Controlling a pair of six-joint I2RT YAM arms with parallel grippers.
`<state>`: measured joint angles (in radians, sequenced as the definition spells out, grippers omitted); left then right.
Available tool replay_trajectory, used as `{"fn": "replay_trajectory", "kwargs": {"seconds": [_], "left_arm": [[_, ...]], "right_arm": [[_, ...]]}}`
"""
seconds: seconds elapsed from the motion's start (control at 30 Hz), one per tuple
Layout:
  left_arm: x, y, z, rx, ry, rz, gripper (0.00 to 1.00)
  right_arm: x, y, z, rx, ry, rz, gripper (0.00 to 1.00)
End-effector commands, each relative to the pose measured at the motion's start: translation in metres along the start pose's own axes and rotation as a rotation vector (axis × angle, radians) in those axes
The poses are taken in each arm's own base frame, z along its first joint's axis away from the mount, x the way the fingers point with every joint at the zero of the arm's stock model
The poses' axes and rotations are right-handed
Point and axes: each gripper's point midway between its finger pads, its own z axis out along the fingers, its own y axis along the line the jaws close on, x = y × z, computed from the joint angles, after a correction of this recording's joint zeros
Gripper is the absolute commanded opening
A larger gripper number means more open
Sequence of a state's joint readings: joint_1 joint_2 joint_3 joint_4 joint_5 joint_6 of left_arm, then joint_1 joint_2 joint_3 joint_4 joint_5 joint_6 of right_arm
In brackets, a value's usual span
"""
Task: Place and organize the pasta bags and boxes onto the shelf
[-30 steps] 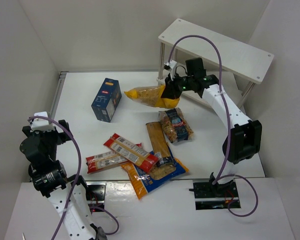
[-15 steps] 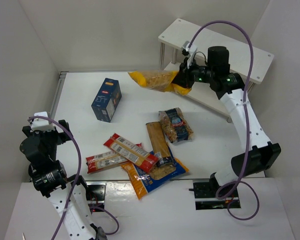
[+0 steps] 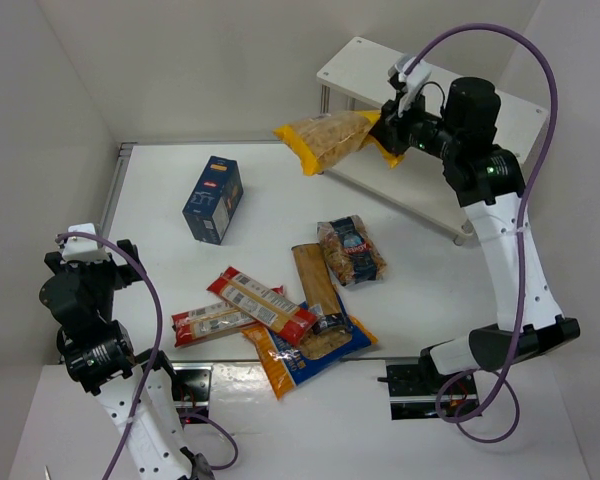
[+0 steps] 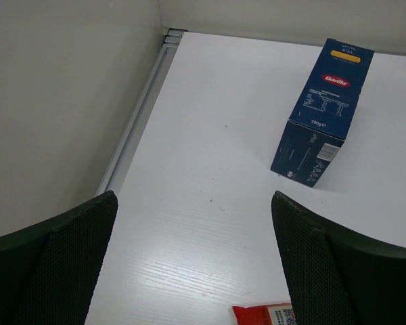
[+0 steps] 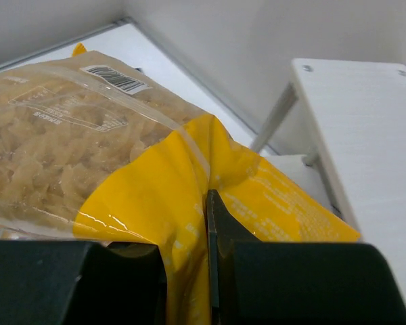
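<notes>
1. Mid-carry: the right fingers (image 5: 220, 271) are clenched on the yellow end of the big bag (image 3: 330, 140). They hold it in the air by the near-left end of the shelf (image 3: 505, 125), clear of the counter (image 3: 160, 260).
2. The step in hand looks like delivering this bag to the shelf. Which tier it is meant for cannot be told.
3. The next move likely calls for swinging the bag over a board, lowering it flat, and only then letting go. Its loose weight hangs away from the grip and could sag or catch an edge.
4. The bag is crinkly plastic, yellow with a clear window onto pale twisted pasta. The shelf is white and flat-boarded, on thin metal legs.
5. The left fingers (image 4: 61, 264) stand spread and hold nothing, facing the stiff blue box (image 4: 323, 112).
6. Near the counter's front lie a small clear bag (image 3: 352, 250), flat red-and-white packs (image 3: 260, 305) and an orange-and-blue bag (image 3: 280, 370), partly heaped.
</notes>
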<state>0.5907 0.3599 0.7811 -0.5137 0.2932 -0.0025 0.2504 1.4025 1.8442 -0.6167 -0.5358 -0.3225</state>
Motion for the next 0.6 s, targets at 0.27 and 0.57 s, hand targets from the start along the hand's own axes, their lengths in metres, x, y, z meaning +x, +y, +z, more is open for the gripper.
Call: {"fn": "replay_trajectory", "kwargs": {"seconds": [0.27, 0.57], "left_arm": [[-0.013, 0.000, 0.000, 0.006, -0.046, 0.020, 1.00], [-0.011, -0.001, -0.001, 0.006, -0.038, 0.017, 1.00]], "right_arm": [[-0.133, -0.100, -0.091, 0.593, -0.349, -0.142, 0.00], [-0.115, -0.135, -0.101, 0.614, -0.339, -0.057, 0.00]]}}
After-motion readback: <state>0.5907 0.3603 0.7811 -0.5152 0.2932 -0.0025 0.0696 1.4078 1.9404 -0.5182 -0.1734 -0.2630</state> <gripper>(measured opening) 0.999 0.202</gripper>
